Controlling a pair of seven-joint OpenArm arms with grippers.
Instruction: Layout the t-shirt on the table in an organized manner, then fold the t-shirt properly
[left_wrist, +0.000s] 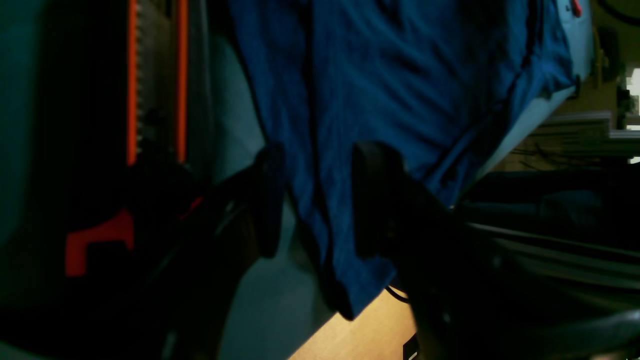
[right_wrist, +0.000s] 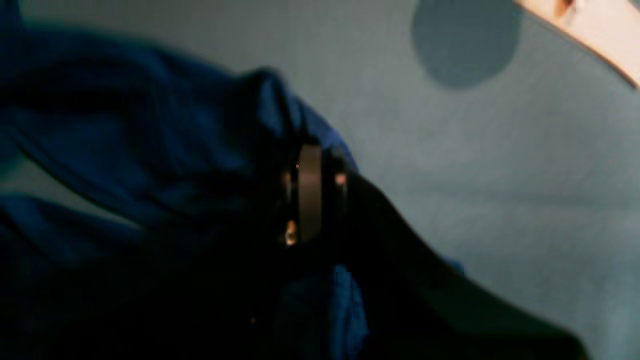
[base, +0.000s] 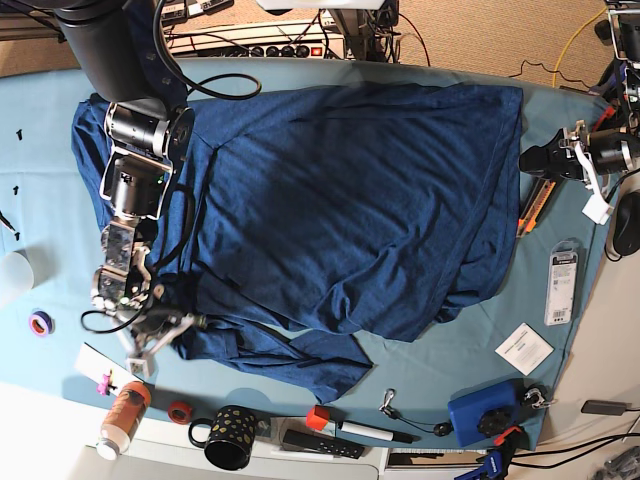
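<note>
Navy-blue heathered short-sleeved t-shirt (base: 340, 210) lies spread over most of the wide table covered in light teal cloth (base: 50, 215), wrinkled, not flat. One edge sits by the table's far side, near the power strips. A loose flap trails toward the near edge, ending just short of a small red cube (base: 317, 417). One corner reaches the table end on the base view's right.

Right claw (base: 150, 325) is low at the shirt's edge on the base view's left, near the front corner. Right wrist view is blurred, but its fingers (right_wrist: 310, 192) look pressed together with a fold of navy fabric bunched around them, so pinching the t-shirt.

Left claw (base: 530, 157) sits at the opposite end of the table. Left wrist view shows its two dark fingers (left_wrist: 372, 200) spread apart with the shirt on the table beyond seen between them. Cannot tell if either finger touches the cloth.

Clutter along the near edge: black mug with pale dots (base: 230, 435), orange-brown bottle with a white cap (base: 120, 418), white marker with a black end (base: 365, 432), blue box (base: 485, 412). A white paper card (base: 524, 348) lies on the teal cloth near the blue box.
</note>
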